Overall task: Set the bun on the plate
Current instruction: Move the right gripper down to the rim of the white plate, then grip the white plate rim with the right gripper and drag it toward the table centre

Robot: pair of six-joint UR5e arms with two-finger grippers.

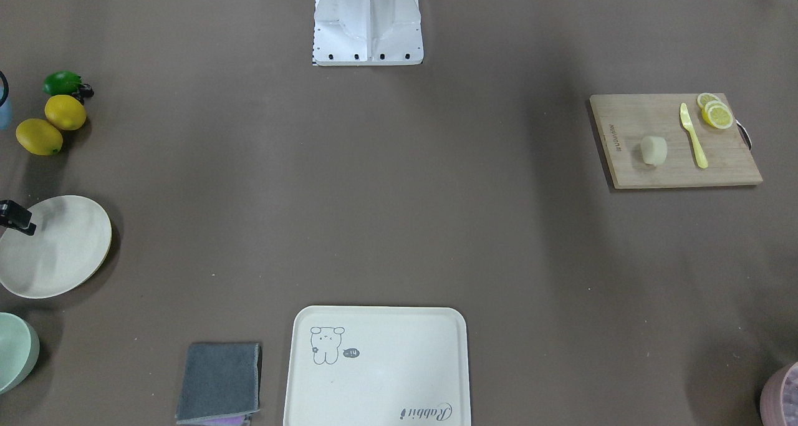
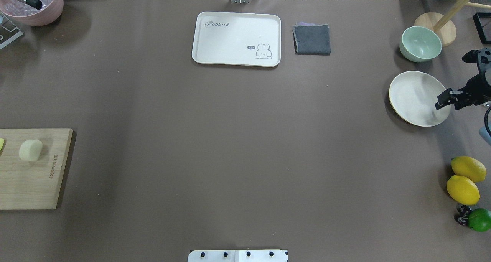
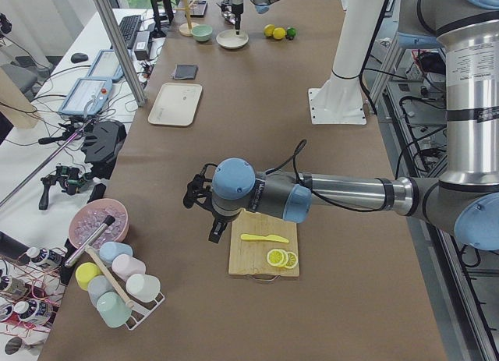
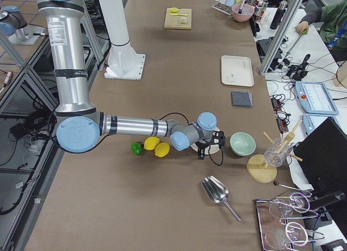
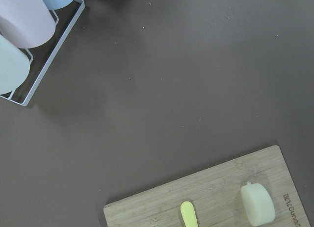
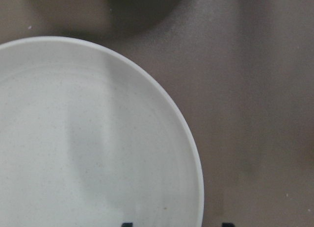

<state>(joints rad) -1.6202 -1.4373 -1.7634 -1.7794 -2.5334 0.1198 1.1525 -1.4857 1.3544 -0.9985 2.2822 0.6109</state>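
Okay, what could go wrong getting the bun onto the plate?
1. The small pale cream bun sits on the wooden cutting board at the opposite table end from the round cream-white plate; a long carry could drop it.
2. The yellow plastic knife lies beside the bun and might get knocked.
3. The right claw hovers over the plate's rim and may block the drop.

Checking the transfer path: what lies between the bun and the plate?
Past the board under the bun, only bare table up to the plate, per the overhead view.
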